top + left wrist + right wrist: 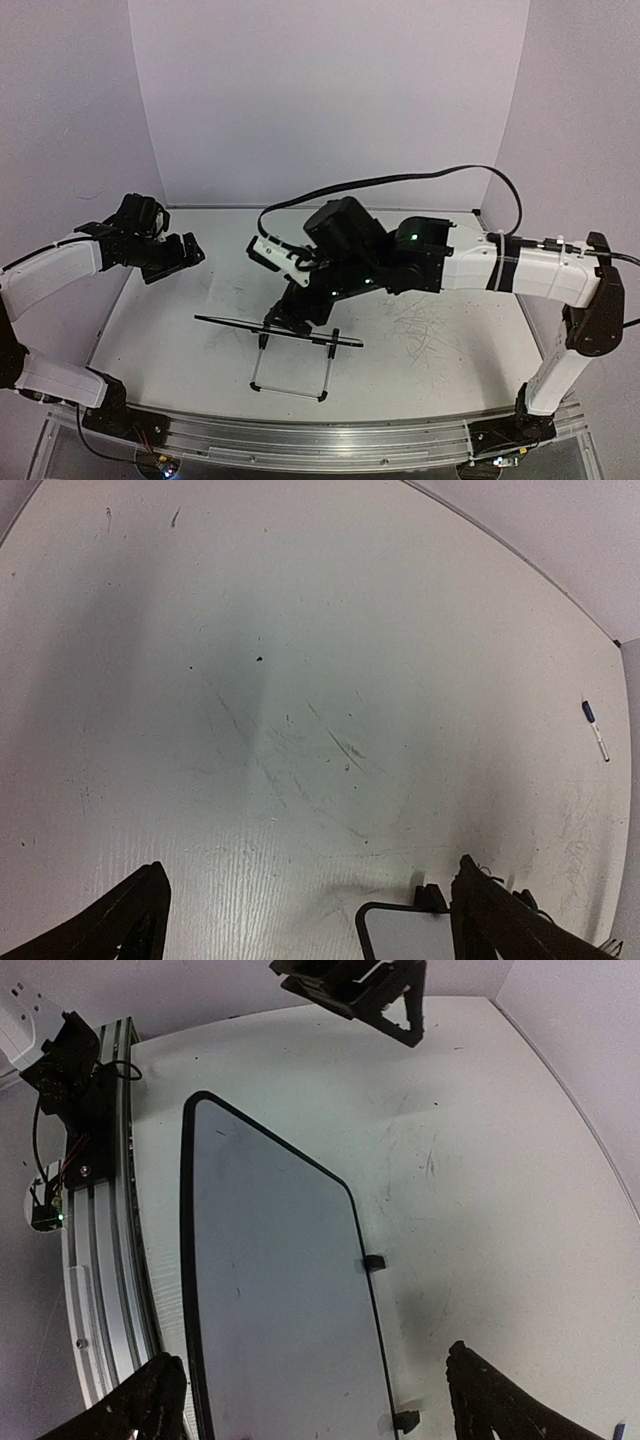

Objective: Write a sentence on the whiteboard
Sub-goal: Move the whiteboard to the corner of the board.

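Note:
The whiteboard (270, 1290) fills the middle of the right wrist view, its white face inside a thin black frame with two small black feet (373, 1262) on one long edge. The face is blank apart from faint specks; the sentence is not in view. From above, the whiteboard (280, 332) shows edge-on, propped on its wire stand (292, 375). My right gripper (315, 1400) is open just over it, one finger outside each long edge. My left gripper (310, 920) is open and empty above the table, back left of the board, whose corner (405, 935) shows.
A blue-capped marker (596, 730) lies on the table near the right wall. The table surface (300, 680) carries grey scuff marks. A metal rail (100, 1260) runs along the near edge. Purple walls close in the back and sides.

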Robot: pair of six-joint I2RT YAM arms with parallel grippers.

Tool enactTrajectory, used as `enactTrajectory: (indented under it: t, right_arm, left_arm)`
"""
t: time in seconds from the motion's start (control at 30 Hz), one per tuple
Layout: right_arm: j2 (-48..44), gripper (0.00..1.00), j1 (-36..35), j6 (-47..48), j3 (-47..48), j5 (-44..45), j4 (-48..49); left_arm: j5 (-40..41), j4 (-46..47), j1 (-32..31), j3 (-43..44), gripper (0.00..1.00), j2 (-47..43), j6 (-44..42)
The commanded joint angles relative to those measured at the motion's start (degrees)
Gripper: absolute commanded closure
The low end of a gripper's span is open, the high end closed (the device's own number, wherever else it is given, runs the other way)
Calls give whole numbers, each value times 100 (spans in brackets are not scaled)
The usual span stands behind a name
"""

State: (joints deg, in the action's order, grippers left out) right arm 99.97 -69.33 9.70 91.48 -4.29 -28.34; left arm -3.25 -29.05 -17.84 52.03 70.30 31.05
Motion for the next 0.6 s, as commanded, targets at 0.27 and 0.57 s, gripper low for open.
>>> enactTrajectory:
  t: [0.27, 0.57]
  right_arm:
    - [1092, 29, -652, 154, 1400, 1508, -1084]
    - [1385, 35, -765, 282, 1597, 1740, -1199]
  left_arm:
    - [30, 338, -49, -61, 1, -349, 145]
    - [-1, 354, -49, -9, 1, -324, 135]
